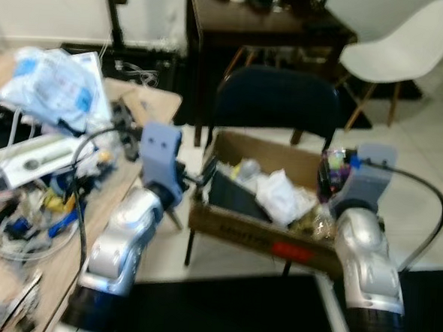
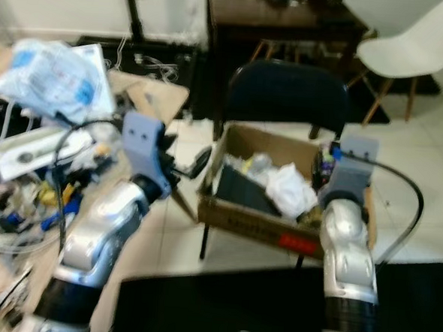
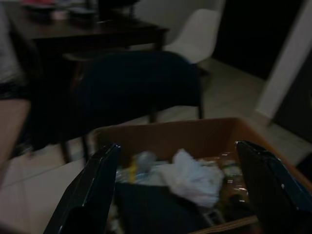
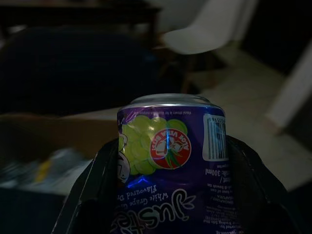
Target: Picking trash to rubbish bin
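A brown cardboard box [image 1: 262, 240] serving as the bin rests on a dark chair and holds white crumpled paper [image 1: 280, 196] and other trash. My right gripper [image 1: 332, 173] is shut on a purple grape drink can [image 4: 170, 161], held over the box's right end; the can [image 2: 326, 159] shows beside the right wrist housing. My left gripper [image 3: 180, 185] is open with nothing between its fingers, at the box's left rim, looking into it. One left finger [image 2: 201, 162] pokes toward the box edge.
A wooden desk [image 1: 146, 101] on my left is piled with cables, plastic bags and clutter. Behind the box are a dark blue chair back [image 1: 277, 98], a dark wooden table [image 1: 245, 24] and a white chair [image 1: 409, 46]. Pale tiled floor lies to the right.
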Robot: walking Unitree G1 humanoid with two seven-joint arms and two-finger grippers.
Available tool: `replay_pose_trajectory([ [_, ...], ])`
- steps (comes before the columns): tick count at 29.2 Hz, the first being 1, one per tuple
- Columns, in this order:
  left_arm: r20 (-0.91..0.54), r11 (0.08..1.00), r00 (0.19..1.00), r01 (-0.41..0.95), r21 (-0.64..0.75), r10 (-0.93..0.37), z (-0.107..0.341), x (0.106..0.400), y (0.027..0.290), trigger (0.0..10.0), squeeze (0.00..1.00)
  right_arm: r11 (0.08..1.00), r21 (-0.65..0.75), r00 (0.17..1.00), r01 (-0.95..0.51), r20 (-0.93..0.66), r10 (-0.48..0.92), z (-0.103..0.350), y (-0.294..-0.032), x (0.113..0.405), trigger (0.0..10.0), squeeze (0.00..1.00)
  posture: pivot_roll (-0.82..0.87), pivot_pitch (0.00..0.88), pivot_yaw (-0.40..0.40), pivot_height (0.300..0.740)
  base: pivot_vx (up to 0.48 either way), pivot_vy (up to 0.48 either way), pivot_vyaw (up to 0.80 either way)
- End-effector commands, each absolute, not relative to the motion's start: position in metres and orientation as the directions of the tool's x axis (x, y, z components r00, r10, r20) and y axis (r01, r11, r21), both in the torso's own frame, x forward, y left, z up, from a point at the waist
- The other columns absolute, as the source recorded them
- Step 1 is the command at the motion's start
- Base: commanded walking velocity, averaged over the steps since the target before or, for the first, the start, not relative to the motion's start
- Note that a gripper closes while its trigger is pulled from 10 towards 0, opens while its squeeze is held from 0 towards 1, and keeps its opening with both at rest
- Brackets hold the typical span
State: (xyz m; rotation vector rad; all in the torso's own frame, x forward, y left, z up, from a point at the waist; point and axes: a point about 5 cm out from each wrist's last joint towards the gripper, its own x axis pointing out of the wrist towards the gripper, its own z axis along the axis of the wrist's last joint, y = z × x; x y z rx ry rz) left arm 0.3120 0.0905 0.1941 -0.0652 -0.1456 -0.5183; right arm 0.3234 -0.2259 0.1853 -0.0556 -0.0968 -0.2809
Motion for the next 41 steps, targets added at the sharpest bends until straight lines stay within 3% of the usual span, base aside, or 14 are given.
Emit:
replay_pose_trajectory([
  [1,0.111,0.861,0.858,0.508,-0.031,-0.502,0.185,0.309,0.09,10.0,0.0,0.959,-0.032,0.957,0.28,0.085,-0.277,0.18,-0.226,0.321,10.0,0.0,-0.02,0.142,-0.011,0.74,0.0,0.0,-0.8],
  [12,0.085,0.851,0.849,0.525,-0.021,-0.521,0.176,0.303,0.087,10.0,0.0,0.953,-0.025,0.953,0.3,0.042,-0.299,0.17,-0.227,0.319,10.0,0.0,-0.02,0.142,-0.011,0.74,0.0,0.0,-0.8],
  [21,0.099,0.871,0.87,0.489,-0.046,-0.483,0.179,0.304,0.09,10.0,0.0,0.962,-0.008,0.956,0.274,0.11,-0.271,0.182,-0.221,0.323,10.0,0.0,-0.02,0.138,-0.009,0.74,0.0,0.0,0.0],
  [29,0.104,0.875,0.875,0.48,-0.06,-0.473,0.177,0.303,0.09,10.0,0.0,0.988,0.02,0.967,0.154,0.2,-0.155,0.195,-0.205,0.325,10.0,0.0,-0.02,0.118,-0.014,0.74,0.0,0.0,0.0],
  [41,0.107,0.878,0.879,0.474,-0.07,-0.465,0.177,0.303,0.089,10.0,0.0,0.998,0.005,0.971,0.056,0.231,-0.056,0.198,-0.187,0.327,10.0,0.0,-0.03,0.105,-0.019,0.74,0.33,0.0,0.0],
])
